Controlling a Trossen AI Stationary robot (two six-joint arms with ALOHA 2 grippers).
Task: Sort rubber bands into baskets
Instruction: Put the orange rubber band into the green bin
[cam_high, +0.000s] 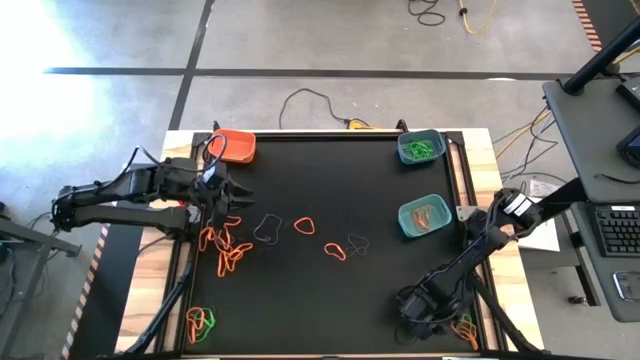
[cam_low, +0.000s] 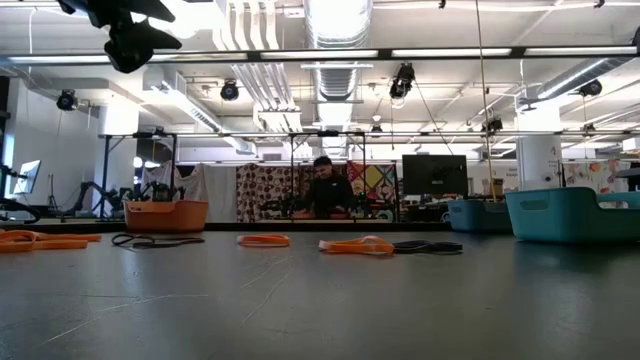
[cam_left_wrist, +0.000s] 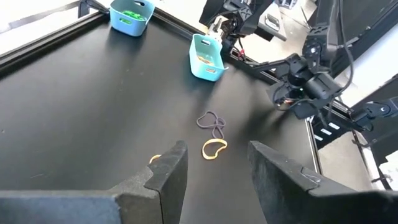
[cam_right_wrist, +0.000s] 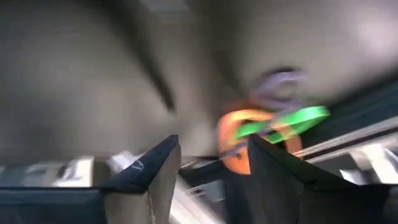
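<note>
Loose rubber bands lie on the black mat: an orange heap (cam_high: 225, 247), a dark one (cam_high: 267, 230), orange ones (cam_high: 304, 225) (cam_high: 334, 251) and a dark one (cam_high: 357, 243). More bands sit in heaps at the near left (cam_high: 200, 322) and near right (cam_high: 465, 329) corners. The orange basket (cam_high: 232, 146) stands far left. Two bluish baskets stand at the right, one holding green bands (cam_high: 420, 147), one holding orange bands (cam_high: 424, 216). My left gripper (cam_left_wrist: 214, 165) hangs open above the mat near the orange basket. My right gripper (cam_right_wrist: 211, 165) is open, low beside the near right heap (cam_right_wrist: 267, 132).
The mat's raised frame (cam_high: 470, 200) runs along the table's sides. My right arm (cam_high: 480, 245) slants across the mat's right edge, close to the basket with orange bands. The middle of the mat holds only the scattered bands. A person (cam_low: 325, 190) sits far behind the table.
</note>
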